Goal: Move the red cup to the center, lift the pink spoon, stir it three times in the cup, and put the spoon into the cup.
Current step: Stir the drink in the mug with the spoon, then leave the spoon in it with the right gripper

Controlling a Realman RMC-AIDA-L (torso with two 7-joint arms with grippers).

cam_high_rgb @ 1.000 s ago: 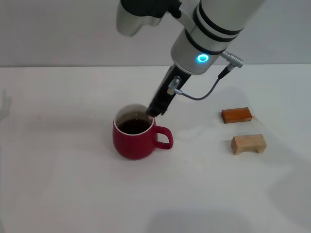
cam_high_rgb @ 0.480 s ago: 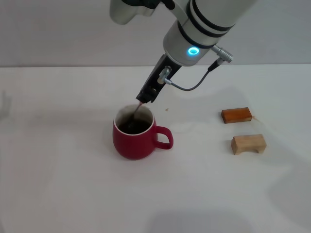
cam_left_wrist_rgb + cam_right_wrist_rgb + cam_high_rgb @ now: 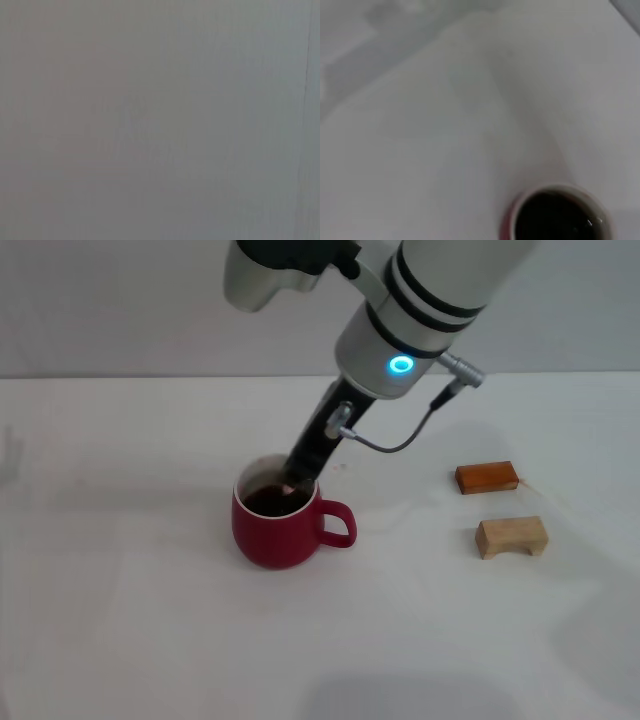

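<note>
The red cup stands on the white table near the middle, handle pointing right, with dark liquid inside. My right gripper hangs slanted over the cup's far right rim, its tip just above the liquid. It is shut on the pink spoon, of which only a small pale bit shows at the gripper tip; the rest is hidden in the cup. The right wrist view shows the cup's opening with dark liquid from above. My left gripper is out of view; the left wrist view shows only a plain grey surface.
An orange-brown wooden block and a tan wooden block lie on the table to the right of the cup. A grey cable loops from the right wrist.
Half a second ago the right gripper was slightly farther back, with the spoon stem showing above the cup. It has since come forward to the cup's rim.
</note>
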